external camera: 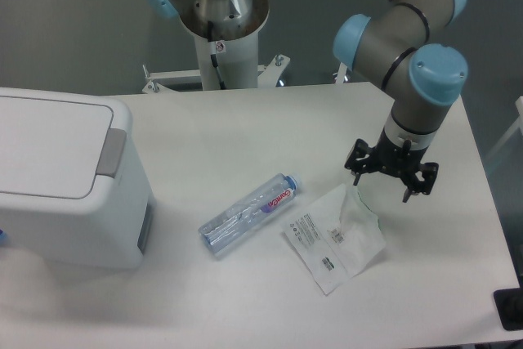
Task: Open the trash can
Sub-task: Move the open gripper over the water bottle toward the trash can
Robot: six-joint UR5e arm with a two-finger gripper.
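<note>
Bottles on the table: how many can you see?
1. A clear plastic bottle with a blue cap lies on its side near the table's middle, between the white trash can and a flat white packet. Any inside the closed can would be hidden.

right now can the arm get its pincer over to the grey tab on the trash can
Probably yes. The pincer hangs over the table's right side, the grey tab faces it across open tabletop, and the bottle and plastic pouch lie flat, low enough to pass over.
</note>
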